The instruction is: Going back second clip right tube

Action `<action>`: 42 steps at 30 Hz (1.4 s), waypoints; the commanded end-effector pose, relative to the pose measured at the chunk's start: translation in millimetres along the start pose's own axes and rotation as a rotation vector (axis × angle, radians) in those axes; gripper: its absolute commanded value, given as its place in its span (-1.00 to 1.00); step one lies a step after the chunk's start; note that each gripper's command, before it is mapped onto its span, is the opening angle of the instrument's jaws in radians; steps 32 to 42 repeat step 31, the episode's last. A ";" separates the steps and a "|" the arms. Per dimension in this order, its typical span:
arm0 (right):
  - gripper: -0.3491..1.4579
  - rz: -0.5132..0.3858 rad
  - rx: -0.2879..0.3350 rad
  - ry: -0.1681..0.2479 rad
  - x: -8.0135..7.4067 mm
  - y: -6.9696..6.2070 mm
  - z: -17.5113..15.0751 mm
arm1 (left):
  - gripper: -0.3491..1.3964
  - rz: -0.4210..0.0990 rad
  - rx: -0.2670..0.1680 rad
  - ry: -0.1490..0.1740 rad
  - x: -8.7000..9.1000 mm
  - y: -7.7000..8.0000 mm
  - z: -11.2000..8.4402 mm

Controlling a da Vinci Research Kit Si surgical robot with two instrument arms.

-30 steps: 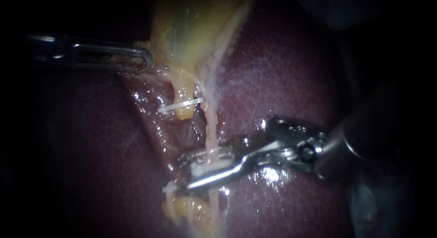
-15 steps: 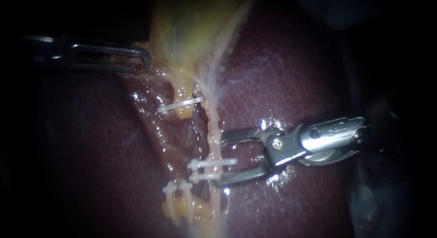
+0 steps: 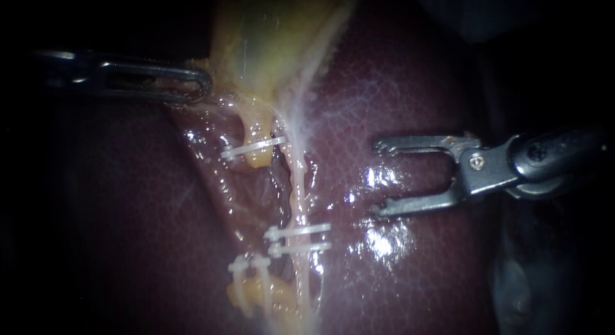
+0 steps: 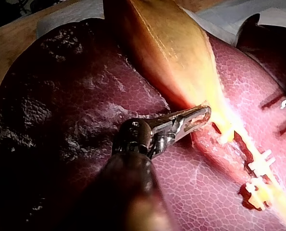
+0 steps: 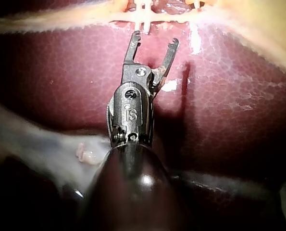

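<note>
While my left instrument (image 3: 202, 85) grips the gallbladder (image 3: 269, 34), my right instrument (image 3: 379, 177) gapes wide, clear of the clips (image 3: 298, 232).

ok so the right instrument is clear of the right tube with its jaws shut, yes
No: the right instrument is clear of the right tube, but its jaws are open, a gap between them and nothing gripped; the endoscope view shows it.

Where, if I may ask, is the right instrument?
Endoscope view: right instrument sits, jaws open, over the liver, just right of the right tube's clips.
</note>
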 end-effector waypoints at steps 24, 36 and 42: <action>-0.06 -0.001 0.001 -0.008 0.4 -0.6 0.0 | -1.00 0.031 0.020 0.016 4.2 2.2 6.6; -0.06 -0.001 0.003 -0.007 0.4 -0.7 0.0 | -1.00 0.030 0.022 0.016 4.0 2.2 6.2; -0.06 -0.001 0.003 -0.007 0.4 -0.7 0.0 | -1.00 0.030 0.022 0.016 4.0 2.2 6.2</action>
